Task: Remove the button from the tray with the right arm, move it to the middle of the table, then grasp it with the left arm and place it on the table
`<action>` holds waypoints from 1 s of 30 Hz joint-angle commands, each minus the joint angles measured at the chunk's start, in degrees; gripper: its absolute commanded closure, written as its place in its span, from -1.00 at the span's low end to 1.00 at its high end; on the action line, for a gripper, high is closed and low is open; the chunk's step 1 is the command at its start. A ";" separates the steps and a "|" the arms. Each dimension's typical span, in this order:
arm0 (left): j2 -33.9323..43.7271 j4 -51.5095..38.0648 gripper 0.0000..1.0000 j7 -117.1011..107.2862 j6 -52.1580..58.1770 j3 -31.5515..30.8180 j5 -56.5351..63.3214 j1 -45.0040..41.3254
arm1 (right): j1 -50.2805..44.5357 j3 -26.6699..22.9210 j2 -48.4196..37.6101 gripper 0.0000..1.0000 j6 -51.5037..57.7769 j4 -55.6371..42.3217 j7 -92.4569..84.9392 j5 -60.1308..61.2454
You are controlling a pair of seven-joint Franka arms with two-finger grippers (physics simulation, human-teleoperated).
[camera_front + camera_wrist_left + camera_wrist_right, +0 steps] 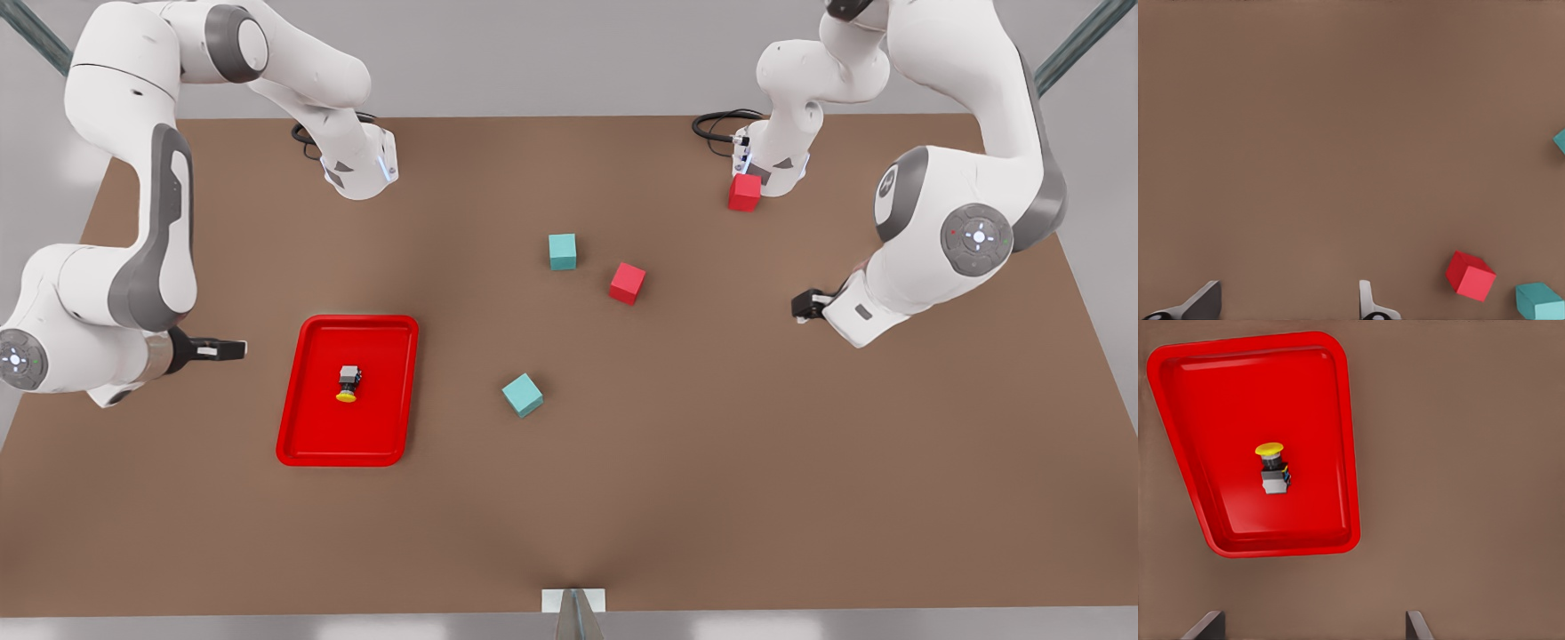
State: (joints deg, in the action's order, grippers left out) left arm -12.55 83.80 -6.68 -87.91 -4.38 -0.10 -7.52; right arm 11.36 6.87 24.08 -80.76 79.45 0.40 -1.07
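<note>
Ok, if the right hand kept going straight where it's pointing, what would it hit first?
Most likely the tray: the right hand points across the table at its near rim, nothing in between. Height is unclear, so it might touch table first.

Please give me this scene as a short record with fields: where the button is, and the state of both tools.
button: lies on its side in the tray, yellow cap visible
tray: red, on the table, toward the front view's left
right tool: open, beside the tray, empty
left tool: open, over bare table, empty
cubes: teal and red, on the table outside the tray
</note>
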 commanded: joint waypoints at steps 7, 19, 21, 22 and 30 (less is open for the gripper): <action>-1.42 -3.03 -1.00 -0.18 1.07 -0.19 2.47 -0.12 | -0.46 0.51 1.05 -1.00 -3.96 0.97 -0.13 2.03; -2.83 -2.33 -1.00 0.09 0.46 -0.19 3.79 -0.39 | -8.81 4.46 -0.26 -1.00 -37.98 26.10 9.71 0.10; -3.27 -2.42 -1.00 0.09 0.28 -0.19 3.79 -0.39 | -9.25 4.46 0.62 -1.00 -37.90 26.19 9.71 -0.25; -3.45 -2.50 -1.00 0.09 0.28 -0.20 3.79 -0.48 | -9.33 4.46 1.14 -1.00 -37.63 26.19 9.45 -0.25; -5.56 -2.95 -1.00 0.09 -0.86 -0.28 3.79 -1.00 | -5.64 4.11 7.03 -1.00 -41.76 28.91 9.01 -3.59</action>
State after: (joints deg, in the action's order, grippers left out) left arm -17.86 80.93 -6.64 -88.11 -4.65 3.65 -8.55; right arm 5.48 10.98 31.05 -117.77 107.76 5.71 -3.87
